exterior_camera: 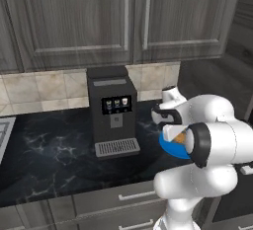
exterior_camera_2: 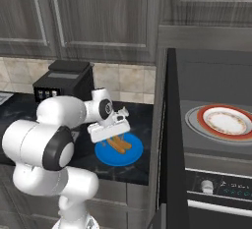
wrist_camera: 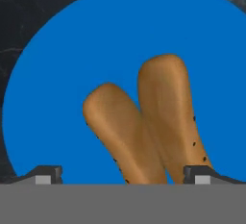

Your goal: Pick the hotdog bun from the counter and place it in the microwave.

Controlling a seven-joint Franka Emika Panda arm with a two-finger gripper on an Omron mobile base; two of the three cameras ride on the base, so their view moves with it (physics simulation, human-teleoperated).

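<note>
Your tool (exterior_camera_2: 114,135) hangs directly over the hotdog bun (exterior_camera_2: 119,144), fingers (wrist_camera: 48,174) spread wide on either side of the roll and gripping nothing. The bun lies on a blue plate (exterior_camera_2: 129,156) resting on the black marble worktop (exterior_camera: 54,150), near the open door of the microwave (exterior_camera_2: 170,139). Inside the cavity, a red-rimmed plate (exterior_camera_2: 227,121) sits on the turntable. A black coffee machine (exterior_camera: 111,110) stands on the worktop to the left; the icons on its small panel are too small to read, and no lettering is legible anywhere.
</note>
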